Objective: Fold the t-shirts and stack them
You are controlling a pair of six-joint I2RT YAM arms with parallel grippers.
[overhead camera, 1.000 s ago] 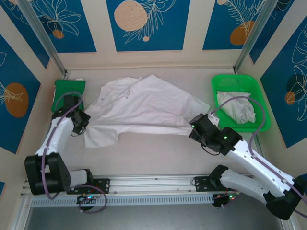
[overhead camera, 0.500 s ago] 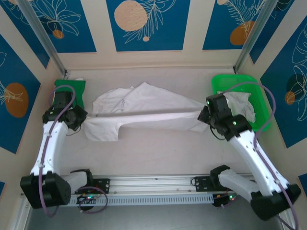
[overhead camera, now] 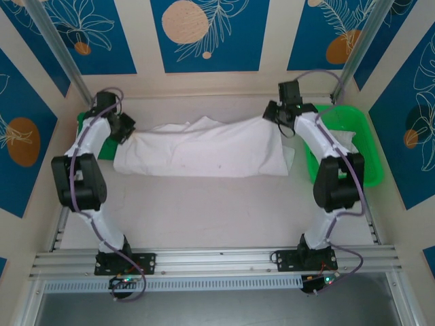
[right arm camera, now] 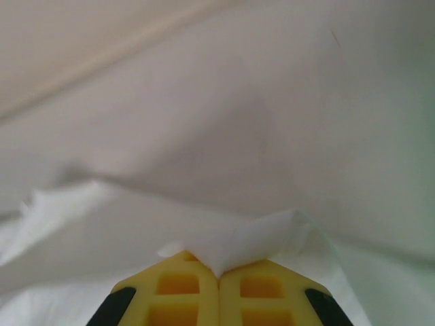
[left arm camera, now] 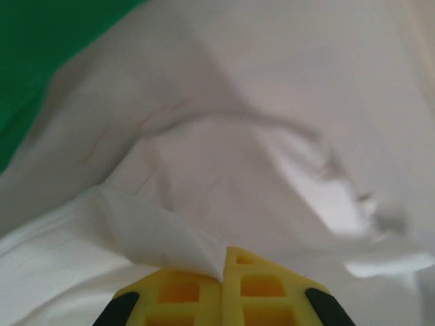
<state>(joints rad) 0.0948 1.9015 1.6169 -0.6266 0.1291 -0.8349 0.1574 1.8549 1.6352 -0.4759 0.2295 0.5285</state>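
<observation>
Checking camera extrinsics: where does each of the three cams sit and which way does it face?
Top external: above and behind the bases, looking down on the table; left arm and right arm show in full, both at the t-shirt.
Left wrist: on the left arm, looking along its yellow fingers at cloth pinched in the shut jaws; green surface upper left.
Right wrist: on the right arm, looking along its own fingers, jaws shut on a cloth fold.
Shared: all three see the same t-shirt.
</observation>
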